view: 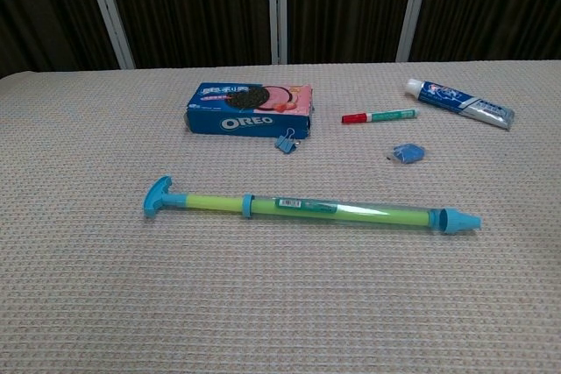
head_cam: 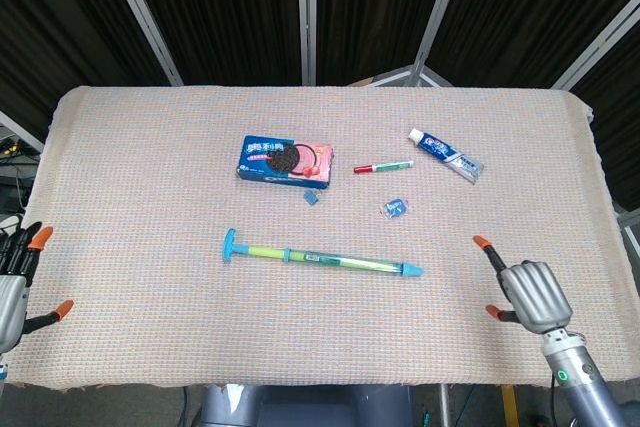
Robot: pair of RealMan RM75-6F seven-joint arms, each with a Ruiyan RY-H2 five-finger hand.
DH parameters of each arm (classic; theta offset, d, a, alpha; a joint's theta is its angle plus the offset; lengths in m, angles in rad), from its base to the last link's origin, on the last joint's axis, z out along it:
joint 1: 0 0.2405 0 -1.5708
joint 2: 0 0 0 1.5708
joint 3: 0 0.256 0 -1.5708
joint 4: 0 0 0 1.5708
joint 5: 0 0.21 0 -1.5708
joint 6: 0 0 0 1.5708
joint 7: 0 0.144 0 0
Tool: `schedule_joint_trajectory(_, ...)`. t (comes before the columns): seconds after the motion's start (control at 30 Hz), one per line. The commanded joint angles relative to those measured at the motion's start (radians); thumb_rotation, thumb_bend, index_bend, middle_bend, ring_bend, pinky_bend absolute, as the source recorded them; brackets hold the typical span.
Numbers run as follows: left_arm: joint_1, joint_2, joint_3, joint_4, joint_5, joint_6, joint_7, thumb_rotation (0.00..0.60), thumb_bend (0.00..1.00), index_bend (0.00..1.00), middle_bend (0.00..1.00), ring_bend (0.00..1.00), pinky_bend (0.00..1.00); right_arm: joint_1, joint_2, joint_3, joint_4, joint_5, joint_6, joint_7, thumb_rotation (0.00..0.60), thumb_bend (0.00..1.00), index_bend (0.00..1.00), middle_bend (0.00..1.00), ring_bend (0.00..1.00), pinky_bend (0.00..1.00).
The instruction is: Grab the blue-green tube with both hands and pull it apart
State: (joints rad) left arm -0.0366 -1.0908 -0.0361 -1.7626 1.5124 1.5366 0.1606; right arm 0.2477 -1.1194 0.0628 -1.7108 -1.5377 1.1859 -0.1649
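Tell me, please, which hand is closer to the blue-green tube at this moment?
The right hand, just off the pointed tip of the blue-green tube and apart from it. The left hand sits at the table's edge, well away from the T-handle end.

Robotics test bench in a laboratory: a table (head_cam: 120, 147) covered with woven beige cloth, enclosed from 10 to 2 o'clock by black curtains (head_cam: 230, 7) hung on aluminium frame struts (head_cam: 140, 12), with assorted household props laid out centrally.
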Motion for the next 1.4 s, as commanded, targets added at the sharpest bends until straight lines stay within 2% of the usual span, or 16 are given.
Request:
schedule_joint_trajectory(0.03,-0.007,-0.01,-0.005,0.002,-0.013,-0.012,0.019,0.6,0.0,0.0,0.0,0.0,0.0,0.115,-0.04,0.022,-0.031,0.079,-0.174,0.012,0.6,0.0,0.16,0.99,1.0,1.0)
schedule_joint_trajectory(0.13,-0.014,-0.018,-0.006,0.006,-0.026,-0.026,0.035,0.6,0.0,0.0,0.0,0.0,0.0,0.164,-0.088,0.046,-0.046,0.155,-0.246,-0.016,0.6,0.0,0.3,1.0,1.0,1.0)
schedule_joint_trajectory(0.17,-0.016,-0.021,-0.006,0.008,-0.029,-0.032,0.039,0.6,0.0,0.0,0.0,0.0,0.0,0.177,-0.104,0.053,-0.046,0.183,-0.262,-0.028,0.6,0.0,0.32,1.0,1.0,1.0)
schedule_joint_trajectory(0.3,-0.025,-0.032,-0.006,0.018,-0.045,-0.054,0.052,0.6,0.0,0.0,0.0,0.0,0.0,0.233,-0.183,0.08,-0.025,0.309,-0.31,-0.131,0.6,0.0,0.34,1.0,1.0,1.0)
schedule_joint_trajectory(0.5,-0.036,-0.041,-0.011,0.026,-0.068,-0.076,0.062,0.6,0.0,0.0,0.0,0.0,0.0,0.299,-0.295,0.105,0.028,0.458,-0.285,-0.298,0.6,0.02,0.36,1.0,1.0,1.0)
schedule_joint_trajectory(0.67,-0.043,-0.046,-0.016,0.033,-0.09,-0.092,0.065,0.6,0.0,0.0,0.0,0.0,0.0,0.33,-0.37,0.1,0.078,0.511,-0.252,-0.38,0.6,0.09,0.37,1.0,1.0,1.0)
schedule_joint_trajectory(0.87,-0.048,-0.05,-0.018,0.038,-0.107,-0.103,0.07,0.6,0.0,0.0,0.0,0.0,0.0,0.363,-0.431,0.099,0.134,0.553,-0.248,-0.41,0.6,0.15,0.41,1.0,1.0,1.0)
schedule_joint_trajectory(1.4,-0.06,-0.057,-0.019,0.049,-0.137,-0.127,0.076,0.6,0.0,0.0,0.0,0.0,0.0,0.396,-0.482,0.095,0.187,0.571,-0.228,-0.401,0.6,0.16,0.45,1.0,1.0,1.0)
